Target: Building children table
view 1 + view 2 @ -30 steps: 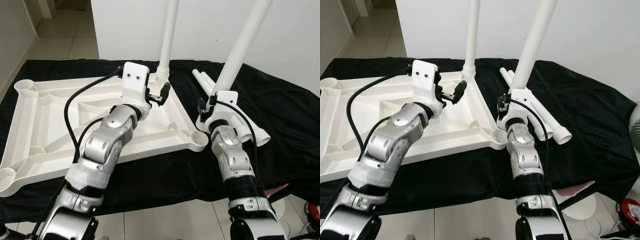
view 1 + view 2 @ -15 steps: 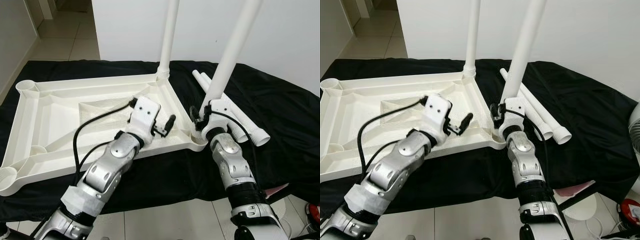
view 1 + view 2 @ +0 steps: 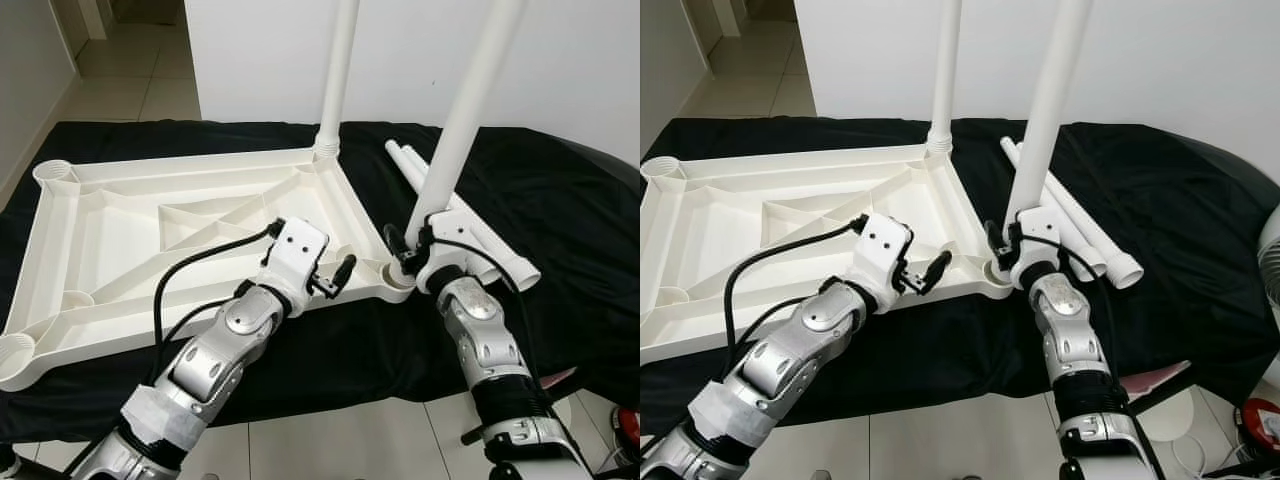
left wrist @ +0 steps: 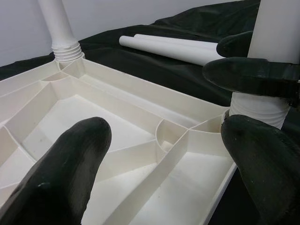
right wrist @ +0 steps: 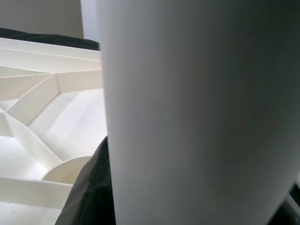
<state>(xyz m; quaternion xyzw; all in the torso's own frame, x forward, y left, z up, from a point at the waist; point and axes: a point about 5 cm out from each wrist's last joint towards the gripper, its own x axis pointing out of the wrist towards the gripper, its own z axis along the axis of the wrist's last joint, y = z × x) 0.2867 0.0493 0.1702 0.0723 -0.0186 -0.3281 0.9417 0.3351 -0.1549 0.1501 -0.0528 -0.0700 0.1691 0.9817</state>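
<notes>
left eye view: upside-down white table top [image 3: 120, 225] lies flat on a black cloth [image 3: 560, 200], ribs up, leg sockets at the corners
far-left sockets: two on the robot's left side [image 3: 52, 172] hold no leg yet
left gripper [image 3: 338, 276]: fingers spread apart, holding nothing, hovering over the near right edge of the top, just beside the near right socket [image 3: 398, 276]
fitted leg [image 3: 336, 70]: stands upright in the far right corner socket
held leg [image 3: 462, 115]: right gripper [image 3: 403, 252] is clamped on its lower end; foot of the leg sits at or in the near right socket, cannot tell how deep; leg leans a little off upright
spare legs [image 3: 470, 215]: two lie on the cloth to the right, touching each other, just behind the right gripper
step (judgement): seating the second leg, roughly halfway through the build
risk 1: the lean means threads may cross or the leg may jam part-way, then wobble once let go
risk 2: push or twist on a light top could slide it on the cloth; left gripper isn't pinning it down
risk 3: letting go before it seats, so the long leg topples onto the spare legs or the fitted leg
risk 4: right wrist close to the spare legs, could nudge them so they roll off the cloth
</notes>
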